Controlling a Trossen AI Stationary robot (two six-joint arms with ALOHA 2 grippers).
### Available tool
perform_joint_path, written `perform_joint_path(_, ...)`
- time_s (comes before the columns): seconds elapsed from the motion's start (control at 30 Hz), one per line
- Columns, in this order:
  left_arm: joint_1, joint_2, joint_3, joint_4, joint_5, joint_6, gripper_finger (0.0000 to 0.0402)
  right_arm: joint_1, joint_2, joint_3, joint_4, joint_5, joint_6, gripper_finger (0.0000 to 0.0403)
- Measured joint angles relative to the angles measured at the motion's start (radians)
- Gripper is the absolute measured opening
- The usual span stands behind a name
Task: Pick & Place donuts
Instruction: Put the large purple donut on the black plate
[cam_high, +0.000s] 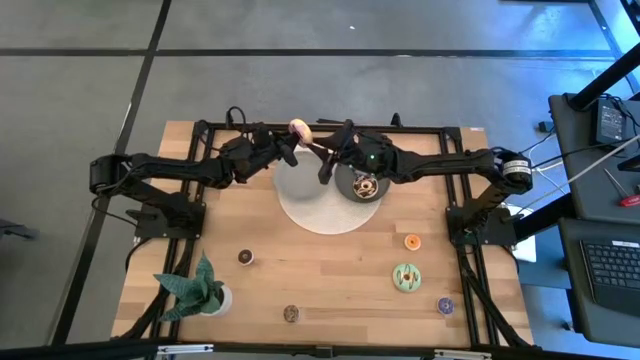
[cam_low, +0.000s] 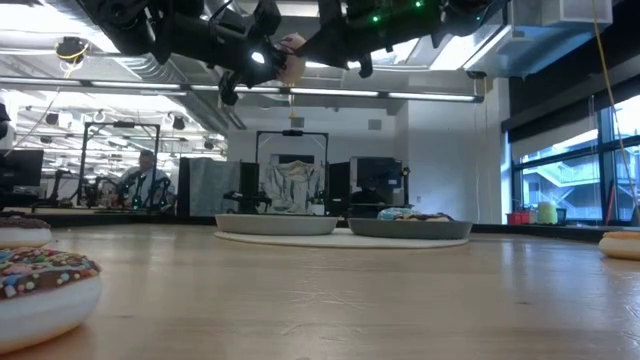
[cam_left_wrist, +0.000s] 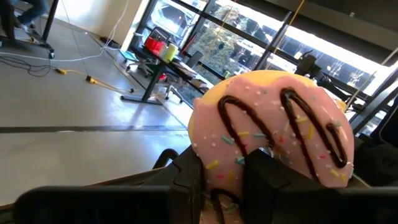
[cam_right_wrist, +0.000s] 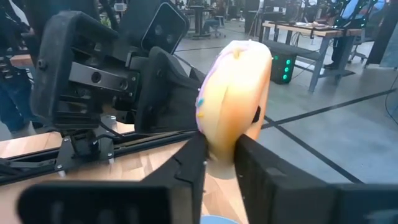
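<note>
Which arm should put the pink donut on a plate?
Probably the right. Both the left gripper and right gripper pinch the pink donut, but the right arm hangs over the dark plate.

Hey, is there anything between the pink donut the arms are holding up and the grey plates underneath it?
Nothing visible. The pink donut is gripped by both the left gripper and the right gripper, high above the table; the low view shows open air down to the empty plate.

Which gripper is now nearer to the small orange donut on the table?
Right. The right gripper is up at the pink donut, beyond the dark plate from the orange donut; the left gripper meets it there from the other side, slightly farther away.
</note>
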Motion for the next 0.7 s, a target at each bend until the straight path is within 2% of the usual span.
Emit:
perform_joint_path(0.3, 0.0, 0.0, 0.0, -0.003, 0.001, 0.042, 0.0097, 0.0, 0.0, 0.0, 0.0, 0.0, -0.002, 0.002)
perform_joint_path(0.53, 0.001, -0.018, 0.0, -0.037, 0.07, 0.045, 0.0171, 0.002, -0.011, 0.0, -0.012, 0.016, -0.03, 0.0023)
perform_joint_path(0.7, 0.01, -0.117, 0.0, -0.21, 0.099, 0.045, 0.0208, 0.0, -0.073, 0.0, -0.088, 0.071, -0.052, 0.0022)
